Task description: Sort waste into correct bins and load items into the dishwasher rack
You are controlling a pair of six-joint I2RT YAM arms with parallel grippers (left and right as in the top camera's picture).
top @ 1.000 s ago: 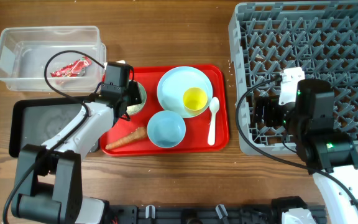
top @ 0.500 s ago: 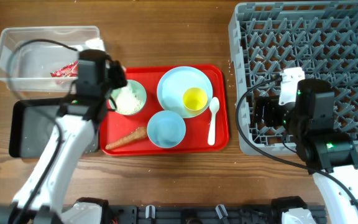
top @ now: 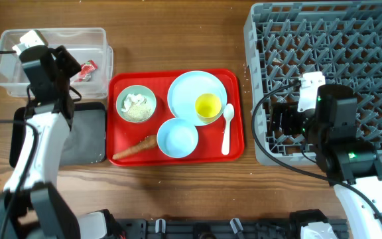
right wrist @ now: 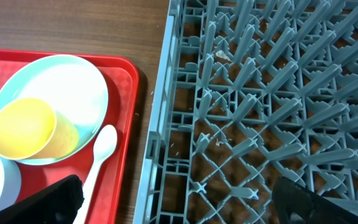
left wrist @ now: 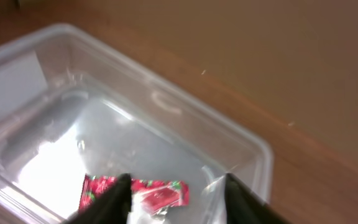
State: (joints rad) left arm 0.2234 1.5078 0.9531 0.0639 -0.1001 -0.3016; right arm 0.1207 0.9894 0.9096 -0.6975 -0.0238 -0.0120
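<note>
Over the clear plastic rectangular tub (left wrist: 161,94), the left hand (left wrist: 176,186) hovers half open and empty; the crumpled red-and-white wrapper (left wrist: 157,193) lies inside. A careless retreat could catch the thin rim and tip it.

White shells and black joints cover the left arm (top: 45,136) and the right arm (top: 369,196). The left gripper (left wrist: 176,186) has dark, blunt fingers (left wrist: 118,198). Behind the right jaws sit a white camera block (top: 310,86), a looped black cable (top: 256,113) and a small green light (top: 351,156).
</note>
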